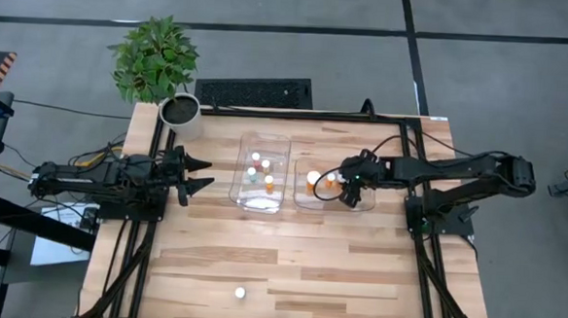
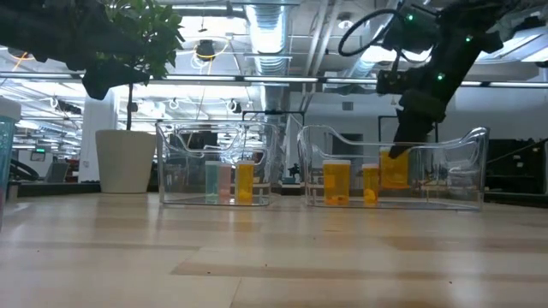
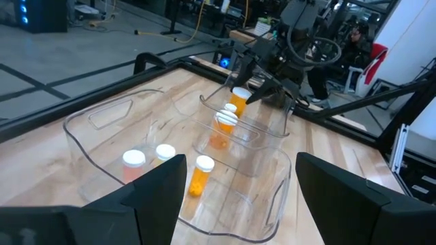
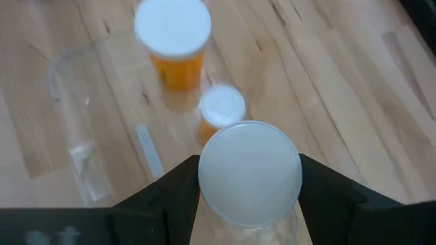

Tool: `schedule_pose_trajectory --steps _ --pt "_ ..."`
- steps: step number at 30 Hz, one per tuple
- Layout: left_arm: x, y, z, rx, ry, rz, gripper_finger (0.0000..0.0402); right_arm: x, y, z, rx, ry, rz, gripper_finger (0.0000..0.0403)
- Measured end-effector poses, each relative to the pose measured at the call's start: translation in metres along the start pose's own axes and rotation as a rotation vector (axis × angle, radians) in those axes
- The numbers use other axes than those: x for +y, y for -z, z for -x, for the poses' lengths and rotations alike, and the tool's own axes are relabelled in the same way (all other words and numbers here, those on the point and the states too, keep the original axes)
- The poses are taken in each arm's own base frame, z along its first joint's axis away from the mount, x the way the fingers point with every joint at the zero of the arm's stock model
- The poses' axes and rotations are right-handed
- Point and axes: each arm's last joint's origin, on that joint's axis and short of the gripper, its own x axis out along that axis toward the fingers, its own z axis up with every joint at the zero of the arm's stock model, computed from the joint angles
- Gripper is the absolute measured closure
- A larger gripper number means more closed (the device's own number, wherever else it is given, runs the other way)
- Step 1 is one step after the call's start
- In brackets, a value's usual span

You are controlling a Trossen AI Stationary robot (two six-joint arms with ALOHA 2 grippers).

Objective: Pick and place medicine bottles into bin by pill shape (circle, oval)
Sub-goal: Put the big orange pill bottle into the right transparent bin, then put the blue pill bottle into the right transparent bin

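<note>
The right gripper (image 1: 344, 189) is hanging over the right-hand clear bin (image 1: 364, 204), its fingers closing on a large white-capped bottle (image 4: 249, 171) lifted just inside the bin (image 2: 395, 169); two more bottles, a large one (image 4: 172, 41) and a small one (image 4: 220, 109), are standing just beyond it; the left gripper (image 1: 201, 174) is waiting beside the left bin (image 1: 240, 166) with fingers spread and nothing between them; a lone bottle (image 1: 240, 293) is standing well apart near the table's front edge.

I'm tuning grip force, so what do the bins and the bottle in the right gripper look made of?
Both bins look like clear, glossy hard plastic: the wood shows through and the rims catch glints. The bottle in the right gripper seems translucent amber plastic with a matte white cap, probably plastic too.
</note>
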Motion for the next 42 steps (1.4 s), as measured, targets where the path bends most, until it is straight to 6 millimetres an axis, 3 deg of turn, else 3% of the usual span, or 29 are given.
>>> schedule_pose_trajectory --steps 15,23,29,34,39,42 --pt "0.0 0.0 0.0 0.0 0.002 0.012 0.0132 0.0 0.006 -0.01 0.076 0.021 -0.028 0.0172" --pt "0.0 0.0 0.0 0.0 0.002 0.016 0.0132 -0.003 0.006 -0.01 0.084 0.029 -0.047 0.0136" --pt "0.0 0.0 0.0 0.0 0.001 0.023 0.0132 -0.003 0.005 -0.009 0.078 0.027 -0.021 0.0132" --pt "0.0 0.0 0.0 0.0 0.001 0.023 0.0132 -0.008 -0.014 0.017 0.014 0.017 -0.025 0.0132" --pt "0.0 0.0 0.0 0.0 0.001 0.023 0.0132 -0.008 -0.046 0.065 -0.131 -0.039 -0.047 0.0132" --pt "0.0 0.0 0.0 0.0 0.002 0.023 0.0132 0.004 -0.063 0.091 -0.282 -0.158 -0.052 0.0132"
